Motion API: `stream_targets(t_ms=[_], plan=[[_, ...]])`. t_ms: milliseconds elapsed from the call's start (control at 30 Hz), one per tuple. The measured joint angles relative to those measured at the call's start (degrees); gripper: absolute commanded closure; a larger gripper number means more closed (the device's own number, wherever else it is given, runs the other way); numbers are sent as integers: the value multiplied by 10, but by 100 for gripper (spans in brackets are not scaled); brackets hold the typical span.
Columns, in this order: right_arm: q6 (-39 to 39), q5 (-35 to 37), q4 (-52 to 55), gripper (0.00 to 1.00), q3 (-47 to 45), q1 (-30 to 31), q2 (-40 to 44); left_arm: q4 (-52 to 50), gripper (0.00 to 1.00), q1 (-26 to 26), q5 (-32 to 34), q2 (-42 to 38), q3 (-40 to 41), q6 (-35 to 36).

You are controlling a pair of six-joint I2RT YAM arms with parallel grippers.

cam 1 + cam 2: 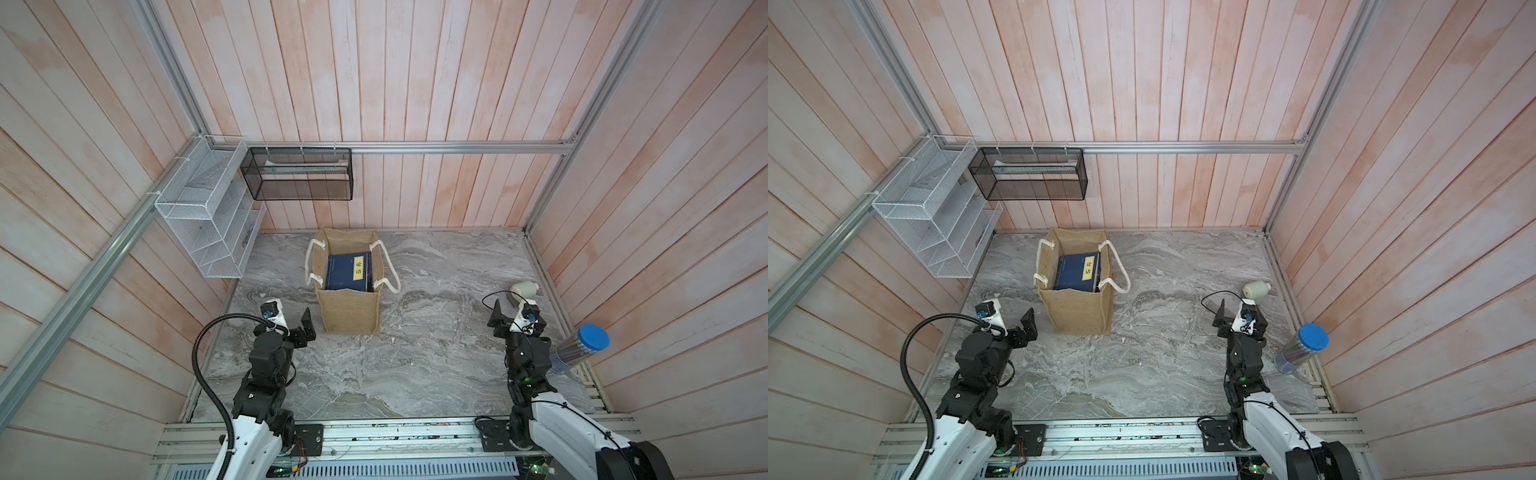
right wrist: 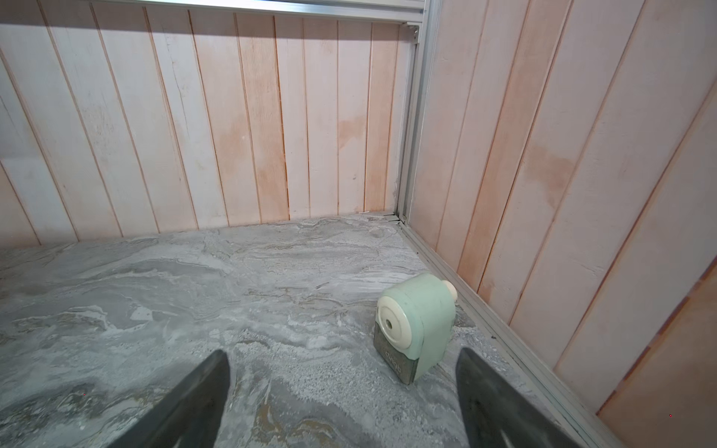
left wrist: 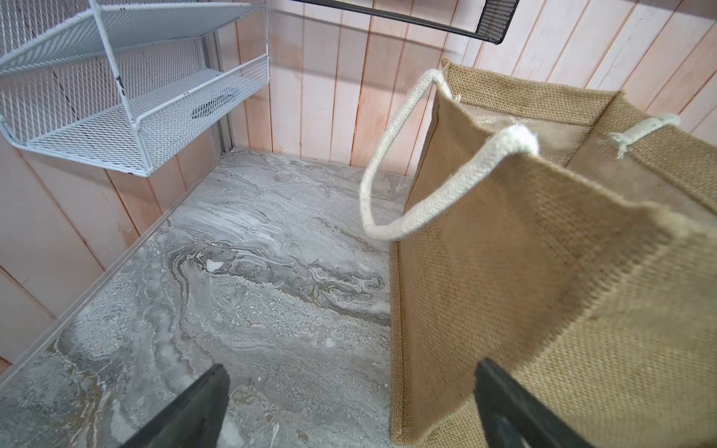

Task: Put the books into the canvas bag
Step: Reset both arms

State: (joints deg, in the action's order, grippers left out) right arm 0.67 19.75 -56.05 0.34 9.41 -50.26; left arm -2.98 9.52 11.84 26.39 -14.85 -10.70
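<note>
The books [image 1: 347,272] lie flat inside the canvas bag [image 1: 349,311] as I hold the left gripper [image 3: 349,380], open and empty, just beside the bag and the right gripper [image 2: 343,360], also open, well apart from it; judging the packing done, I'd retreat clear of its rope handles [image 1: 390,274].

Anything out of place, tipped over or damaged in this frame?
Nothing stands out. The canvas bag stands upright with a navy book inside, no book lies on the table, and the left gripper and right gripper hang open and empty.
</note>
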Motion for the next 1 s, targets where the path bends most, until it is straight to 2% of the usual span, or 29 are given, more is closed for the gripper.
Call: stream_targets(t_ms=[167, 400, 633, 833, 900, 1000], plan=[[17, -51, -73, 8, 0, -49, -76, 101, 0, 0, 15, 28, 50, 29], [21, -90, -169, 7, 1, -59, -211, 297, 0, 0, 38, 89, 143, 108], [6, -115, -230, 6, 17, -78, -278, 511, 0, -16, 49, 234, 144, 150], [6, -126, -327, 6, 15, -94, -408, 654, 0, -56, 32, 412, 143, 152], [6, -132, -326, 6, 16, -94, -418, 684, 0, -70, 20, 452, 138, 147], [6, -137, -334, 5, 30, -95, -410, 665, 0, -90, -10, 466, 102, 139]])
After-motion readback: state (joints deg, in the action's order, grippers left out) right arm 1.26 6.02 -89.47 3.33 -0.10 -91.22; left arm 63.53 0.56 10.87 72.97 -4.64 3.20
